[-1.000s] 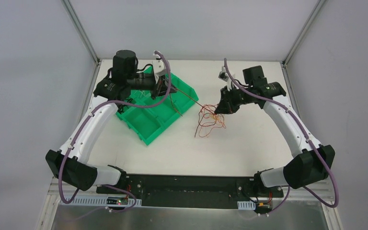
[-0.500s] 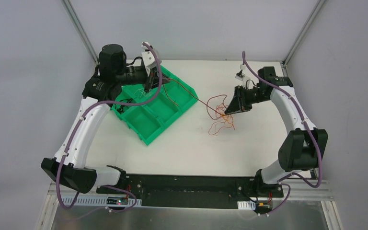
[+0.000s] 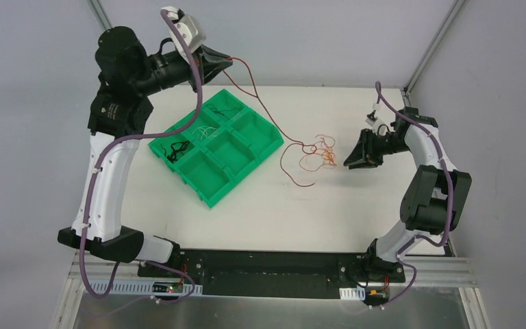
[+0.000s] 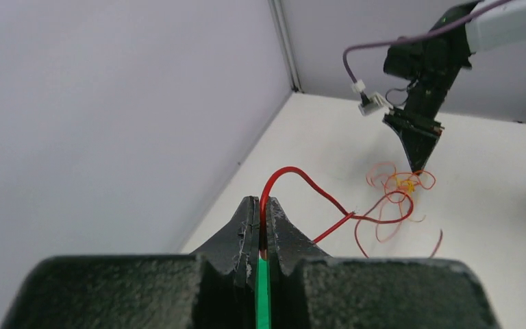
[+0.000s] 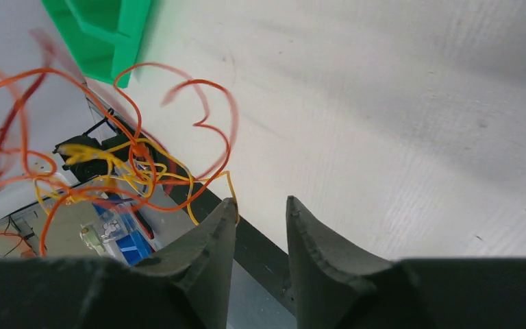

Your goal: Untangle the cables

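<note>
My left gripper (image 3: pixel 224 62) is raised high above the table's far left and is shut on one end of a red cable (image 3: pixel 259 103). In the left wrist view the jaws (image 4: pixel 261 205) pinch that red cable (image 4: pixel 294 173). The cable runs down to a small tangle of orange, yellow and red cables (image 3: pixel 319 149) hanging above the table. My right gripper (image 3: pixel 348 164) is open just right of the tangle. In the right wrist view its fingers (image 5: pixel 261 205) stand apart, the tangle (image 5: pixel 113 168) hangs to their left, and a yellow strand touches the left fingertip (image 5: pixel 227 209).
A green compartment tray (image 3: pixel 243 168) lies left of the tangle, under the left arm. It holds a black wire (image 3: pixel 176 148) and white wires (image 3: pixel 205 130) in separate compartments. Its corner shows in the right wrist view (image 5: pixel 103 31). The enclosure walls stand close behind.
My left gripper rose up and back from the tray with the red cable, drawing it out. My right gripper moved right with the tangle and now stands open beside it.
</note>
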Robot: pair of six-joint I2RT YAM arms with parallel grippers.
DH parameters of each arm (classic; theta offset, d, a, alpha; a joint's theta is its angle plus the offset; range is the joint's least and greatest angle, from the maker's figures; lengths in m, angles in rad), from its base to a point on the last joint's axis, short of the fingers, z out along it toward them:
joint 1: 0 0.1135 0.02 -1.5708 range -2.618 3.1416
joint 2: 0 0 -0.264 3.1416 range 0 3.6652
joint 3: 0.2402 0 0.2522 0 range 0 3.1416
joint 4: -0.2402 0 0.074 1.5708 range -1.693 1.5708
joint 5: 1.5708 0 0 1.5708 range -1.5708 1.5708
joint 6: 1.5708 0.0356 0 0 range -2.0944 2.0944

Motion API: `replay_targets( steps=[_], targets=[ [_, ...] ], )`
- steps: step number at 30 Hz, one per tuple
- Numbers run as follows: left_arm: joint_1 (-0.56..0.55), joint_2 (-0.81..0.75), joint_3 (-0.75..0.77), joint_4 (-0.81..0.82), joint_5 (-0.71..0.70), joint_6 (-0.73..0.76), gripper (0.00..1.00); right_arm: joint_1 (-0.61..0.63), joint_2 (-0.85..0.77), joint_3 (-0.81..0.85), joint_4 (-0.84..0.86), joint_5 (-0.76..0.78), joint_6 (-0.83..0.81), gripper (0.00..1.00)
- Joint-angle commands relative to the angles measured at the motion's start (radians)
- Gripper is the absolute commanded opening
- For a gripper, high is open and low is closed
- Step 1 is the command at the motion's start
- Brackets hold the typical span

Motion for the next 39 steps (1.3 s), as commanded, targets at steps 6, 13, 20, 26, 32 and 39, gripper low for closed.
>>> replay_targets(
  steps=[6, 13, 20, 26, 32, 39],
  targets=[
    [0.006, 0.093, 0.277, 0.048, -0.045, -0.151, 0.0, -0.063, 0.07, -0.043, 0.05, 0.148, -0.066, 0.06],
    [0.006, 0.122, 0.331, 0.051, -0.073, -0.138, 0.0, -0.054, 0.051, -0.053, 0.098, 0.277, -0.133, 0.05],
    [0.006, 0.117, 0.257, 0.053, -0.184, -0.084, 0.0, -0.045, 0.006, -0.013, 0.051, 0.216, -0.143, 0.69],
    [0.009, 0.065, 0.073, 0.091, -0.245, 0.013, 0.0, -0.039, -0.002, 0.044, 0.013, 0.19, -0.114, 0.85],
    [0.019, 0.076, 0.005, 0.098, -0.31, 0.027, 0.0, -0.03, -0.023, 0.073, -0.006, 0.151, -0.078, 0.99],
    [0.07, 0.072, 0.042, 0.121, -0.295, -0.043, 0.0, -0.014, -0.057, 0.092, -0.039, 0.111, -0.071, 0.99]
  ],
)
